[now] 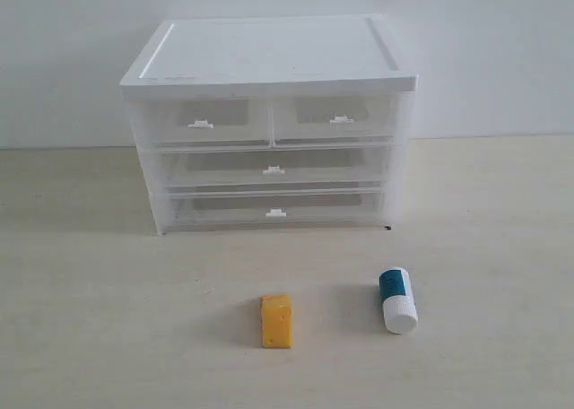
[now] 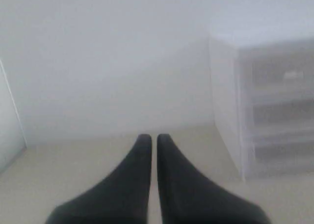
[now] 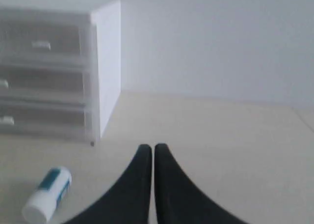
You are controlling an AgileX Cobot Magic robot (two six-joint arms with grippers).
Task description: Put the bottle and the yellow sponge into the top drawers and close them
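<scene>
- Far across a pale wooden table point(image 1: 108, 328), against a white wall, stands a white-topped plastic cabinet point(image 1: 269, 55) with see-through drawers.
- Its top row has two half-width drawers side by side, the left top drawer point(image 1: 202, 122) and the right top drawer point(image 1: 336, 117). Both are pushed fully in, and each has a small white handle.
- Below them are two full-width drawers, one above the other, the middle drawer point(image 1: 233, 169) and the bottom drawer point(image 1: 233, 210). Both are closed.
- On the near part of the table, in front of the cabinet's middle, lies the yellow sponge point(image 1: 276, 320), a small yellow-orange block.
- To the right of the sponge and apart from it lies the bottle point(image 1: 397, 300), on its side. Its teal end points toward the cabinet and its white cap points toward the near edge.
- Neither arm appears in the overall view.
- The left wrist camera shows the left pincer point(image 2: 153, 138) with its two dark fingers pressed nearly together, holding nothing, above the bare table left of the cabinet.
- The right wrist camera shows the right pincer point(image 3: 150, 148), likewise closed and empty, with the bottle lying on the table near it.
</scene>
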